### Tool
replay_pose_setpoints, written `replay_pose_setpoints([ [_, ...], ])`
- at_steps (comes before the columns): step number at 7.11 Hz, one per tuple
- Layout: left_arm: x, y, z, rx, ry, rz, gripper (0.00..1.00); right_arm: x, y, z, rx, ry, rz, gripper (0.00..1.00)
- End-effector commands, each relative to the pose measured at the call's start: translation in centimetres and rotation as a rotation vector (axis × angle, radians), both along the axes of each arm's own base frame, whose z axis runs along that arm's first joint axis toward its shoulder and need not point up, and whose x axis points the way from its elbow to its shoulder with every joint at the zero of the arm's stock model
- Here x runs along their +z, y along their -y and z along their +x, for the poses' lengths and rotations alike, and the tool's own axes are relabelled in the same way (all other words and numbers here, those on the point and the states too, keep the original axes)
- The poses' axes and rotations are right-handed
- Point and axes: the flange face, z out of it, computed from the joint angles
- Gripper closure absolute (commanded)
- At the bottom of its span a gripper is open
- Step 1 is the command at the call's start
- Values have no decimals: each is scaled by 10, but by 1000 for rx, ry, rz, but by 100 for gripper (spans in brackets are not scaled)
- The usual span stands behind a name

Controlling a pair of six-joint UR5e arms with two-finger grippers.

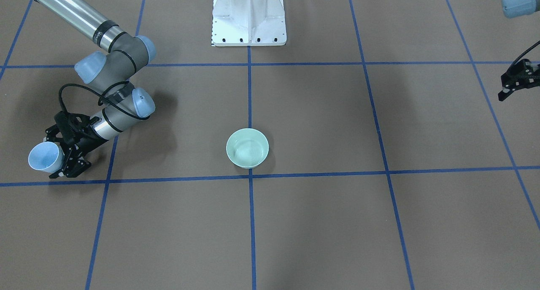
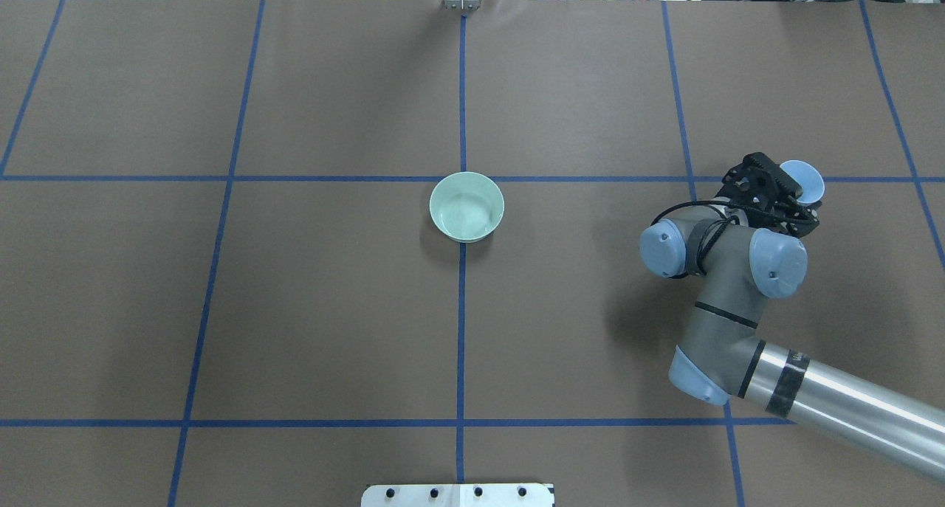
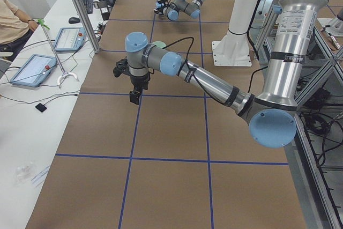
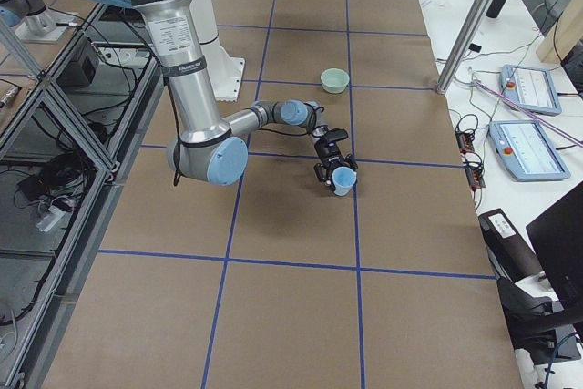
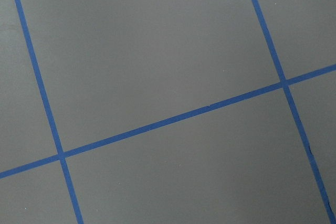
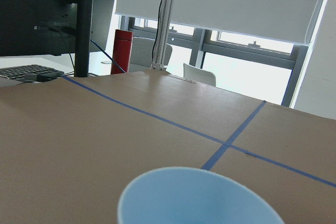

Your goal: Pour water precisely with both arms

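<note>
A: Where's your cup?

B: The pale blue cup (image 1: 44, 156) stands between your right gripper's open, closing fingers, on the brown paper-covered table (image 1: 320, 222), mouth facing up.

A: And the target?

B: The glossy mint-green bowl (image 1: 247, 147) lies well apart, toward the table's centre. Your left gripper (image 1: 517, 81) hangs with nothing between its parted fingers, on the far side.

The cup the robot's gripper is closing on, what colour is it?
The cup between the right gripper's fingers is light blue, seen best in the front-facing view.
</note>
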Motion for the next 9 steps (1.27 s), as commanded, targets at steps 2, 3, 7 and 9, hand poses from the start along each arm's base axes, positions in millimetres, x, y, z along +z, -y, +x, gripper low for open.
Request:
replay_pose_setpoints([
  [2, 0, 0, 1, 2, 0, 0, 0, -7, 6, 6, -11, -23, 44, 100],
  [3, 0, 0, 1, 2, 0, 0, 0, -12, 11, 11, -4, -21, 56, 100],
  [7, 10, -4, -2, 7, 4, -6, 0, -112, -3, 66, -33, 130, 175, 100],
  [9, 15, -3, -33, -19, 12, 15, 0, -160, -16, 81, -148, 145, 187, 100],
])
